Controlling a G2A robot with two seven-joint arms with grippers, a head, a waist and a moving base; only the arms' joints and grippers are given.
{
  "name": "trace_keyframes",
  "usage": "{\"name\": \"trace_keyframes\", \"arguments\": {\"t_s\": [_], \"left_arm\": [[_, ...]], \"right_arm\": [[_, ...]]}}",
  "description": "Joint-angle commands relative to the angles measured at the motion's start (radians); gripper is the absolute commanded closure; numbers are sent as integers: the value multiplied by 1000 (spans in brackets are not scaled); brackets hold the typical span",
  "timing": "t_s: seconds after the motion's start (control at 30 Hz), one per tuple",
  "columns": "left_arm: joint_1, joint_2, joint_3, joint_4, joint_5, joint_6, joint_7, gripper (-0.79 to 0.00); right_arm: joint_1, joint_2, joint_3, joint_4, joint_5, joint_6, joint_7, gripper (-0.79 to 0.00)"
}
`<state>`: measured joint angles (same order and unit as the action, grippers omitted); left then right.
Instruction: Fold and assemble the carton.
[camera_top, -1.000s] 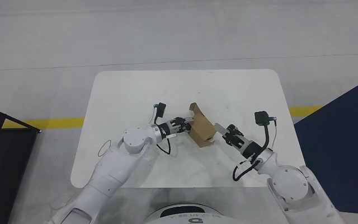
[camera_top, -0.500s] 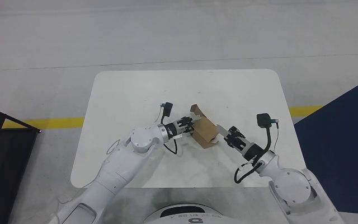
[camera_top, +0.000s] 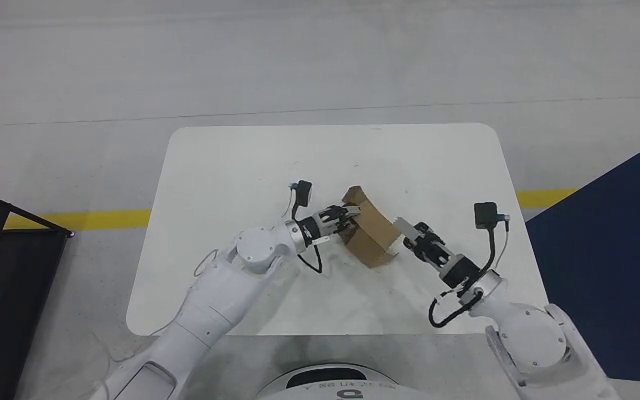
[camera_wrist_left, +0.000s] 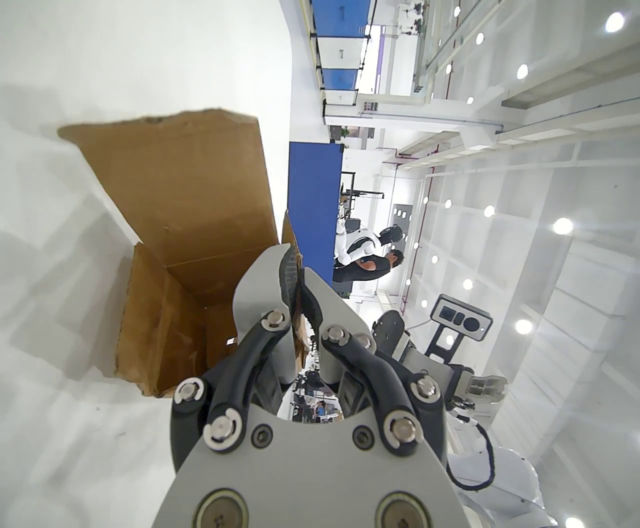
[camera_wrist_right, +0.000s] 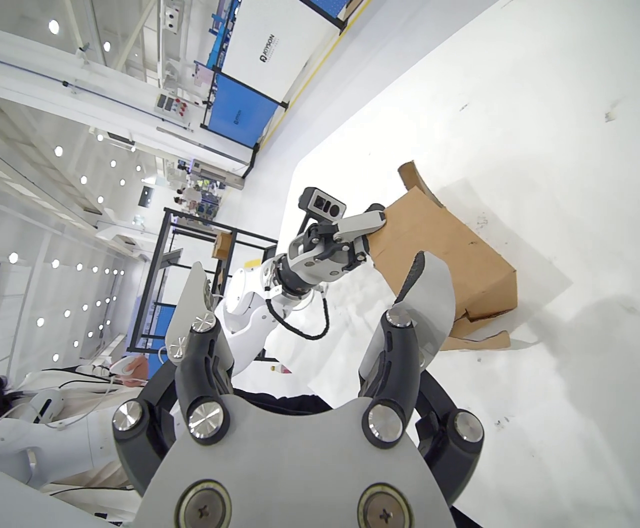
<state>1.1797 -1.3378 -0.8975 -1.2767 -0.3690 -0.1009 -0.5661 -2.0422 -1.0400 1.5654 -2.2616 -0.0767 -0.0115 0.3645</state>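
Note:
A brown cardboard carton (camera_top: 371, 230) lies on its side near the middle of the white table (camera_top: 220, 170), one open end with a flap (camera_wrist_left: 170, 180) facing my left arm. My left gripper (camera_top: 345, 221) is shut on a side wall of the carton (camera_wrist_left: 292, 250) at that open end, its fingers (camera_wrist_left: 280, 285) pinching the cardboard edge. My right gripper (camera_top: 408, 232) stands open just beside the carton's opposite end, with nothing between its fingers (camera_wrist_right: 425, 280). From the right wrist view the carton (camera_wrist_right: 450, 255) sits tilted, loose bottom flaps (camera_wrist_right: 475, 340) spread on the table, the left gripper (camera_wrist_right: 367, 222) clamped on its far corner.
Around the carton the white table (camera_wrist_right: 550, 125) is bare on all sides. A yellow floor line (camera_top: 100, 218) runs past the table's left and right edges.
The left gripper has shifted the carton slightly right and a touch toward me. The right gripper has barely moved and stays open.

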Motion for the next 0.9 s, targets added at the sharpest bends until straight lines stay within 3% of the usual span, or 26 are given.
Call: {"name": "trace_keyframes", "arguments": {"t_s": [0.0,0.17,0.23,0.33,0.6,0.67,0.87], "left_arm": [[2,-4,-17,-5,-85,27,0,0],[14,-8,-85,-3,-310,98,-4,0],[18,-7,-111,-3,-369,119,-11,0],[9,2,-134,-23,-300,107,-9,0],[9,2,-134,-23,-300,107,-9,0],[20,0,-144,-34,-348,107,8,0],[48,-18,-200,-25,-734,225,-29,0]], "right_arm": [[-8,-3,12,-6,36,-28,-31,-668],[-47,-9,68,-30,93,-108,-100,-699],[-61,-11,82,-38,107,-130,-115,-785],[-69,-13,83,-42,138,-143,-122,-785],[-69,-13,81,-38,133,-140,-118,-785],[-58,-10,55,-19,60,-131,-64,-785],[-21,-5,-27,20,-286,-134,-20,-742]]}}
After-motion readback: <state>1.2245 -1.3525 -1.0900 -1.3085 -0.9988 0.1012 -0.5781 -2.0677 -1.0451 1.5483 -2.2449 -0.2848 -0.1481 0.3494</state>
